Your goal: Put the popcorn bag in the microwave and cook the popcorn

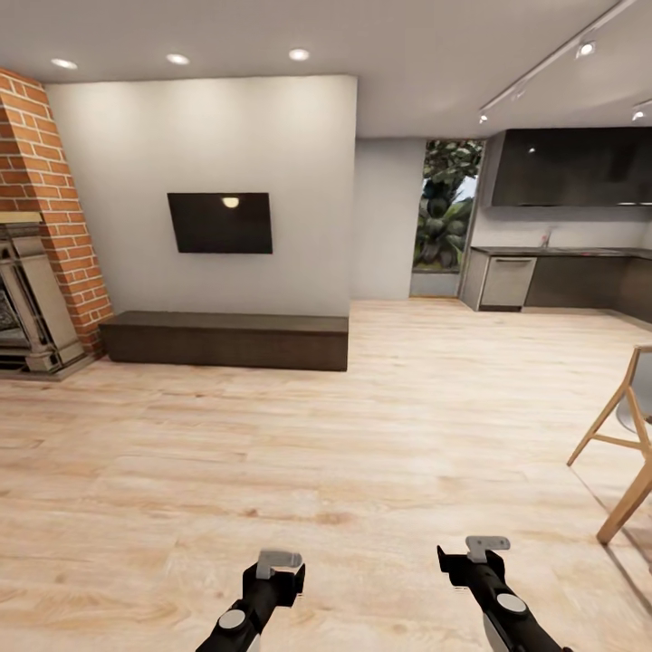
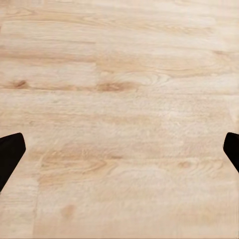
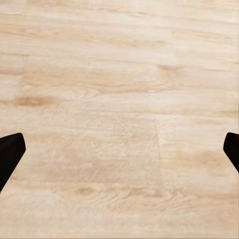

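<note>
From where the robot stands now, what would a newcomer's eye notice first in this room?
Probably the black television hung on the pale wall straight ahead, above a long dark low bench. At the far left stands a red brick chimney with an ornate fireplace. At the far right lies the kitchen, its dark cabinets across the pale wood floor.

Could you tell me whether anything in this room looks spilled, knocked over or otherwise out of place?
Nothing stands out. The wood floor shows no spill, the television hangs level on its wall, and the low bench sits flush beneath it. Both the left gripper and right gripper hold nothing.
</note>
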